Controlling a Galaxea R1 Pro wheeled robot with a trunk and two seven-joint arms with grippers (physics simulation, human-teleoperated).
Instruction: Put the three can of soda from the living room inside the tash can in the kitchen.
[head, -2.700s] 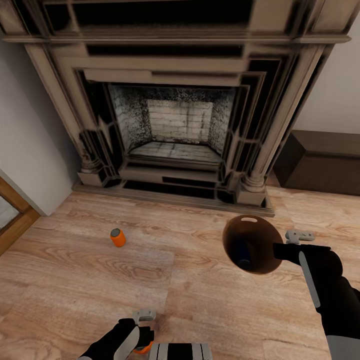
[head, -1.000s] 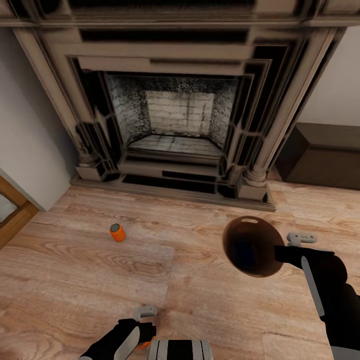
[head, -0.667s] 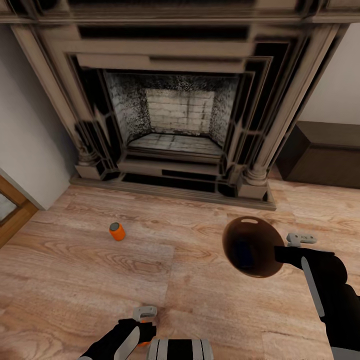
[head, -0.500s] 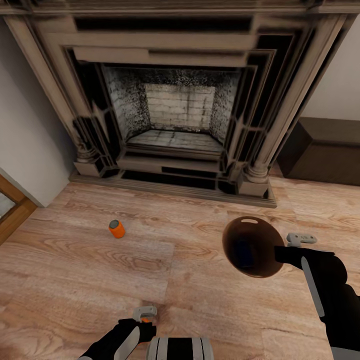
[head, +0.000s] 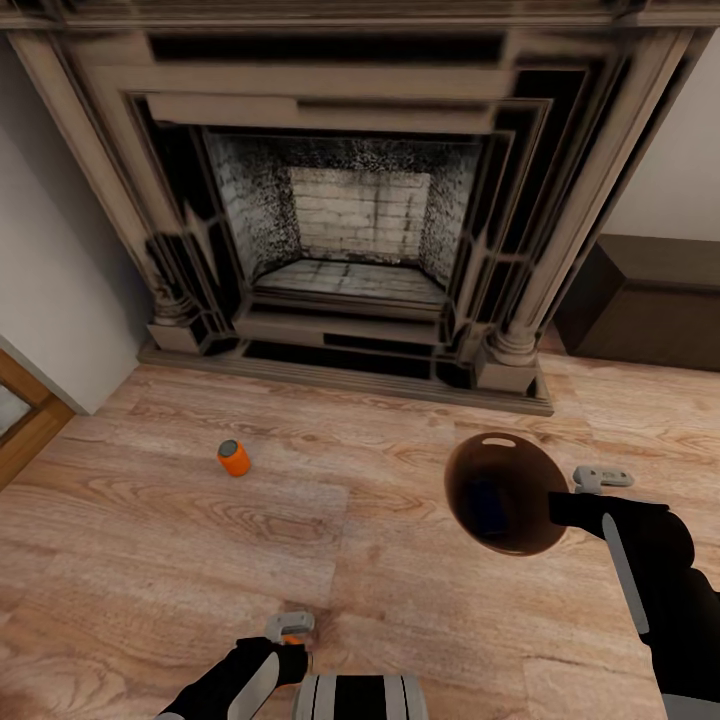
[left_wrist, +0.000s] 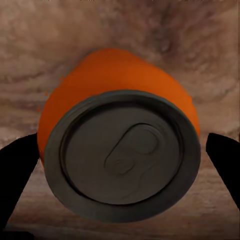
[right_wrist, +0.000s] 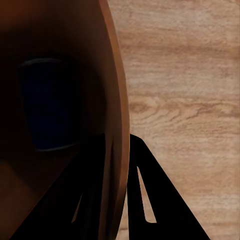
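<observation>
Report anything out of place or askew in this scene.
An orange can stands alone on the wood floor before the fireplace. The trash can is tipped, its mouth facing the head camera, its rim clamped in the right gripper, a blue can inside.

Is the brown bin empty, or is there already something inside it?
Not empty. A blue can lies inside the bin, visible against its dark interior.
</observation>
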